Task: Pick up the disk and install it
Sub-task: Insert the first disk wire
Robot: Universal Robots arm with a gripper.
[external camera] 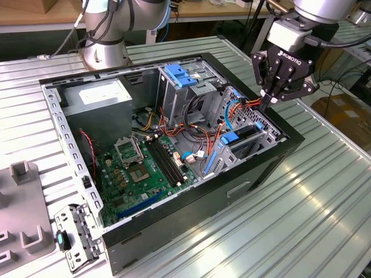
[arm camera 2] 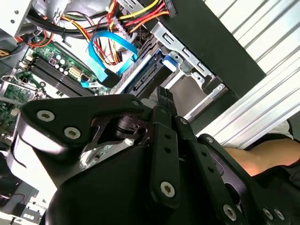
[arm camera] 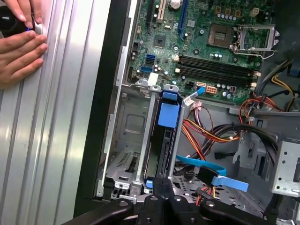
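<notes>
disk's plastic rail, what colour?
Blue. The rail on the disk shows best in the first wrist view.

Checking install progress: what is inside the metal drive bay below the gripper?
The flat disk with blue plastic rails stands on edge in the metal bay; its label and deeper end are covered by it.

Ribbed silver-metal worktop (external camera: 324,197), dull sheen. Matt black metal computer case (external camera: 261,174). Glossy green motherboard (external camera: 145,174). Disk (arm camera: 168,115) with smooth blue plastic rails. Matt black tool (external camera: 268,104).
</notes>
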